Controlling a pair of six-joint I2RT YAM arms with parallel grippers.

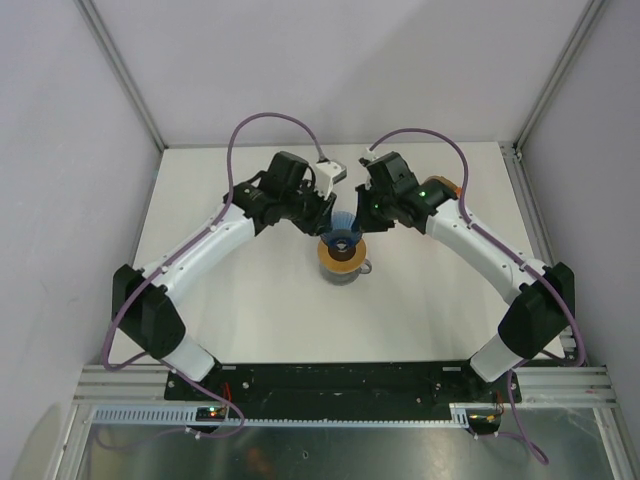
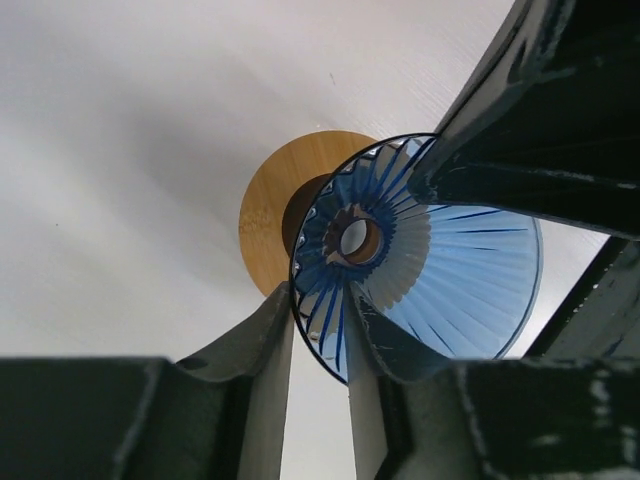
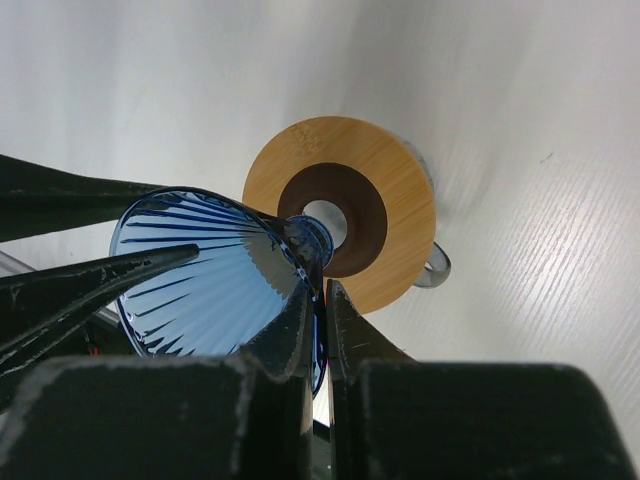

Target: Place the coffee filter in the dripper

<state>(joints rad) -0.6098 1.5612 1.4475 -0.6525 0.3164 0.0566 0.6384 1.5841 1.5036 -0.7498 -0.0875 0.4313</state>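
Observation:
The dark-blue translucent coffee filter is held tilted in the air just above a grey mug topped by a flat orange ring. My right gripper is shut on the coffee filter's wall at its rim. My left gripper straddles the opposite rim of the coffee filter, one finger inside and one outside, with a clear gap between them. In the top view the left gripper and right gripper meet over the mug.
The orange ring with its dark centre hole lies on the mug, whose handle sticks out to the side. An orange box peeks out behind the right arm. White walls enclose the table on three sides.

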